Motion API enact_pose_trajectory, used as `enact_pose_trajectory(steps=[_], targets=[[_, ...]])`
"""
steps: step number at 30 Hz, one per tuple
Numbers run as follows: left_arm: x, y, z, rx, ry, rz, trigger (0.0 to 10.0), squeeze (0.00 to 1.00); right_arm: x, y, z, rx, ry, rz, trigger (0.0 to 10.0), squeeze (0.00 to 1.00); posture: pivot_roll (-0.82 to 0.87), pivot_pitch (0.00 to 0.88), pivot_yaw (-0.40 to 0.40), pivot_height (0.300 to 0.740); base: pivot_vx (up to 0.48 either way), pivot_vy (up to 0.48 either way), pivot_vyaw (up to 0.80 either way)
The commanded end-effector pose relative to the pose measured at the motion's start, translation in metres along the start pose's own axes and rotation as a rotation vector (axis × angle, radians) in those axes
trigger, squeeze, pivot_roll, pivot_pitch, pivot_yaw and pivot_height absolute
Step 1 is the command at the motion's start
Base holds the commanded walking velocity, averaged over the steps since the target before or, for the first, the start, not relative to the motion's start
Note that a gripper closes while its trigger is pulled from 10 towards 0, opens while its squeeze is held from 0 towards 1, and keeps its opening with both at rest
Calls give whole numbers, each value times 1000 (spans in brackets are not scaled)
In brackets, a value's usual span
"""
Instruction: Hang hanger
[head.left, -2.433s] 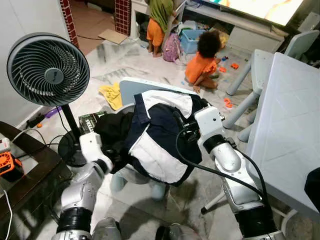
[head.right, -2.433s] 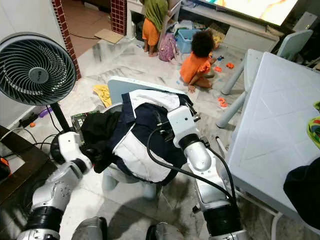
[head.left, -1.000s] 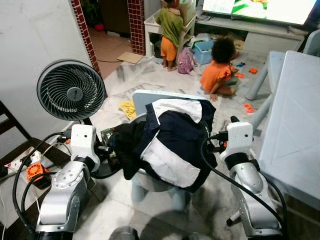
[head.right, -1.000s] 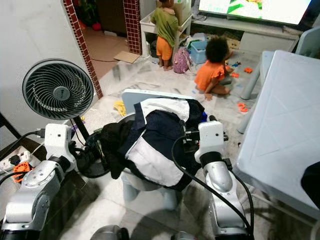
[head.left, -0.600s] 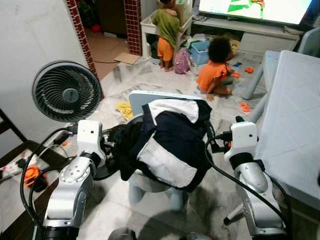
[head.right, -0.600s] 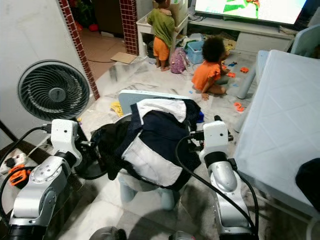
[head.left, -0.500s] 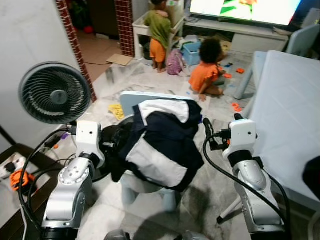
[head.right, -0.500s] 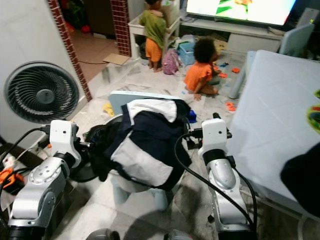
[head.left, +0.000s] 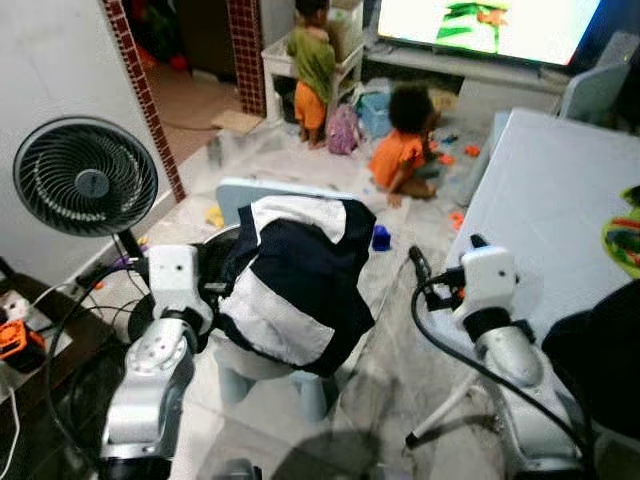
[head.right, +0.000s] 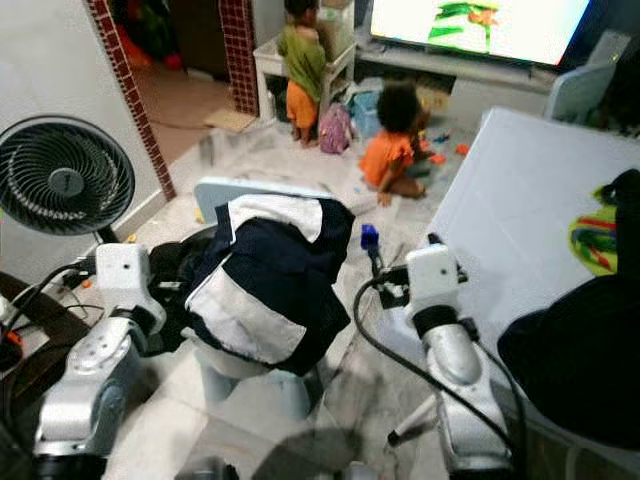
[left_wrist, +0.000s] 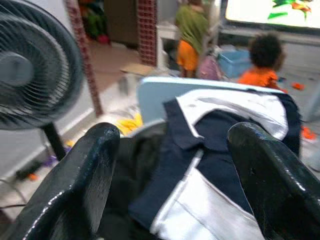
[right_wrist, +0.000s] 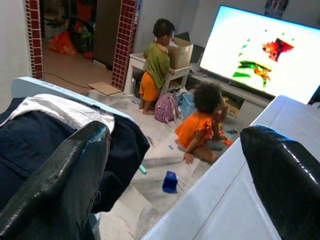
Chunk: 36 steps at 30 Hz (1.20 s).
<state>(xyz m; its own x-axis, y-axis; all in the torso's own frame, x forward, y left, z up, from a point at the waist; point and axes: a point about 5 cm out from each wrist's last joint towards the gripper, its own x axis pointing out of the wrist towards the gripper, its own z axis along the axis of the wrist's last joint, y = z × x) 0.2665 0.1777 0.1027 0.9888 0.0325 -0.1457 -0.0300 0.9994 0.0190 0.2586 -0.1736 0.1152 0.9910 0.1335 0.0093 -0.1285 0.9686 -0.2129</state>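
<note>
Both arms have drawn back from the dark-blue-and-white garment (head.left: 285, 280) they were buried in a couple of seconds ago, and the camera has lifted to take in more of the room. That garment lies heaped on the seat of a small pale-blue chair (head.left: 262, 372), between the two end effectors. At the garment's near edge, the left end effector (left_wrist: 170, 175) has its black fingers (left_wrist: 82, 185) spread wide with nothing between them; black cloth (head.right: 180, 265) bunches just beside it. Off to the other side of the chair, apart from the clothes, the right end effector (right_wrist: 175, 170) is likewise spread apart and empty, next to the edge of the white bench (head.right: 510, 215). No hanger can be made out among the clothes. A standing fan (head.left: 85, 185) rises beyond the left end effector. Farther across the floor, two children (head.right: 395, 135) are among scattered toys below a lit television (head.right: 490, 25).
</note>
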Motion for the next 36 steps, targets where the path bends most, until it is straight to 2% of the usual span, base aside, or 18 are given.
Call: enact_pose_trajectory(steps=[1, 3, 4, 5, 7, 10, 16, 19, 23, 24, 25, 27, 29, 32, 36], targets=[[-1, 7, 0, 62, -18, 34, 10000, 0, 2, 4, 8, 1, -36, 22, 10000, 0, 12, 8, -24, 740, 0, 0, 694], [-4, 8, -1, 116, -49, 30, 10000, 0, 1, 5, 8, 6, -35, 24, 10000, 0, 12, 8, -24, 740, 0, 0, 722], [-4, 8, -1, 116, -49, 30, 10000, 0, 1, 5, 8, 6, -35, 24, 10000, 0, 12, 8, -24, 740, 0, 0, 750], [-8, 9, -4, 167, -67, 25, 10000, 0, 0, 6, 8, 13, -33, 26, 10000, 0, 11, 10, -25, 740, 0, 0, 0], [-9, 10, -5, 177, -77, 26, 10000, 0, 0, 6, 8, 21, -34, 25, 10000, 0, 12, 12, -25, 740, 0, 0, 0], [-10, 16, -9, 240, -99, 57, 10000, 0, 0, 6, 8, 38, -36, 21, 10000, 0, 9, 18, -29, 740, 0, 0, 0], [-11, 16, -11, 251, -132, 37, 10000, 0, -1, 6, 9, 44, -38, 23, 10000, 0, 9, 28, -35, 740, 0, 0, 0], [-12, 10, -9, 226, -163, -30, 10000, 0, -1, 6, 10, 46, -40, 26, 10000, 0, 9, 39, -45, 740, 0, 0, 0], [-12, 7, -9, 209, -163, -51, 10000, 0, -1, 6, 11, 43, -41, 30, 10000, 0, 9, 44, -54, 740, 0, 0, 0], [-11, 6, -12, 173, -147, -57, 10000, 0, 0, 6, 12, 35, -43, 41, 10000, 0, 4, 49, -63, 740, 0, 0, 0], [-7, 5, -16, 100, -111, -31, 10000, 0, 0, 6, 14, 4, -44, 66, 10000, 0, -9, 57, -82, 740, 0, 0, 0], [-7, 5, -16, 100, -111, -31, 10000, 0, 0, 6, 14, 4, -44, 66, 10000, 0, -9, 57, -82, 740, 0, 0, 0], [-3, 5, -19, 48, -101, 5, 10000, 0, -1, 6, 14, -39, -39, 99, 10000, 0, -22, 60, -94, 740, 0, 0, 794], [0, 6, -22, 27, -91, 19, 10000, 0, -2, 4, 15, -29, -38, 94, 10000, 0, -30, 64, -99, 740, 0, 0, 794], [4, 5, -24, -6, -70, 17, 10000, 0, -6, -1, 16, -16, -25, 79, 10000, 0, -48, 79, -112, 740, 0, 0, 0]])
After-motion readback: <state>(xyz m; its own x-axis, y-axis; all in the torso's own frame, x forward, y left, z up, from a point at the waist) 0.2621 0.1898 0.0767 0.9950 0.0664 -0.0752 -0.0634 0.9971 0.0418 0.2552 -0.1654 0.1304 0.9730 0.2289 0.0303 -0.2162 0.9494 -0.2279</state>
